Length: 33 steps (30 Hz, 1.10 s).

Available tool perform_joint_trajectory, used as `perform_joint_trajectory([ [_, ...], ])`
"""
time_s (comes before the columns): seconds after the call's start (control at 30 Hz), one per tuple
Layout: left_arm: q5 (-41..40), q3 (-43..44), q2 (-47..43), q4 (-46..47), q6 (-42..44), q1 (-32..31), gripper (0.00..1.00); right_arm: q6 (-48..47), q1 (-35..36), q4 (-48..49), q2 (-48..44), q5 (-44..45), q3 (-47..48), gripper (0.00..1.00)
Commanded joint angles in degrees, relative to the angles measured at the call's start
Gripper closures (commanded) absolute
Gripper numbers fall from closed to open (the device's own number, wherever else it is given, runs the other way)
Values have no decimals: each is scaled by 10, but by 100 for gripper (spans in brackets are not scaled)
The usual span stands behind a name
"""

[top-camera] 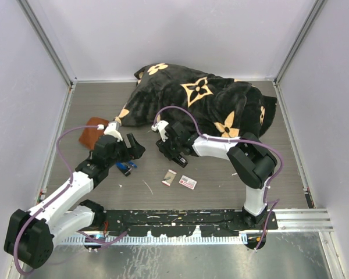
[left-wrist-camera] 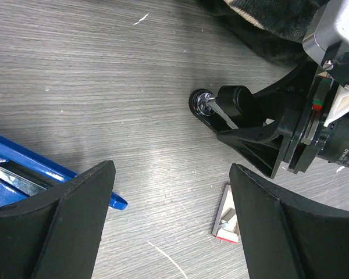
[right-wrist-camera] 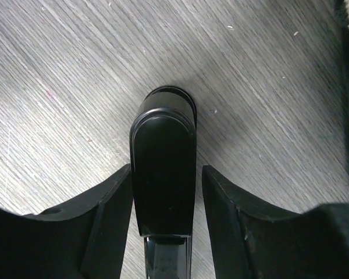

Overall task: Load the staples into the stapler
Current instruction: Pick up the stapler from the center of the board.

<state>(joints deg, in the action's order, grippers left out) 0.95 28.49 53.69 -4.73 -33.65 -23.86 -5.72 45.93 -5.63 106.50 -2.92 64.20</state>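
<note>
Right claw point(right-wrist-camera: 166, 173) straddles stapler point(right-wrist-camera: 163, 142), grip unclear; left claw point(left-wrist-camera: 171, 171) wide, empty. Loose hold: I risk it twisting out.

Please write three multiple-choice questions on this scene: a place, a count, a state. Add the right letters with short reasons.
1. Where does the staple box lie?
A. held up in the air
B. on the table, apart from both staplers
C. on top of a stapler

2. How many staplers show?
A. one
B. two
C. three

3. How are the left fingers?
A. open, nothing between them
B. shut on the box
C. shut on a stapler

Key: 1 B, it lies flat beside its inner piece. 2 B, a blue stapler and a black stapler between the right fingers. 3 A, only table shows between them.
</note>
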Motion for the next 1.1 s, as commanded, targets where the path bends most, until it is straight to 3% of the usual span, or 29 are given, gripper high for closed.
perform_joint_trajectory([
  [0.0, 14, 14, 1, 15, -7, 4, 18, 0, 3, 19, -7, 15, -2, 50],
  [0.3, 38, 14, 14, 33, -29, 5, 18, 5, 4, 87, -48, 2, -43, 98],
  [0.33, 46, 13, 17, 37, -36, 5, 17, 6, 4, 102, -58, -4, -52, 99],
  [0.67, 138, 17, 15, 75, -116, 14, 10, 22, 4, 273, -151, -87, -143, 99],
  [0.9, 150, 14, 19, 81, -120, 18, 7, 25, 4, 245, -115, -99, -112, 98],
  [1.07, 148, 5, 23, 85, -119, 23, 7, 32, 3, 219, -89, -103, -96, 76],
])
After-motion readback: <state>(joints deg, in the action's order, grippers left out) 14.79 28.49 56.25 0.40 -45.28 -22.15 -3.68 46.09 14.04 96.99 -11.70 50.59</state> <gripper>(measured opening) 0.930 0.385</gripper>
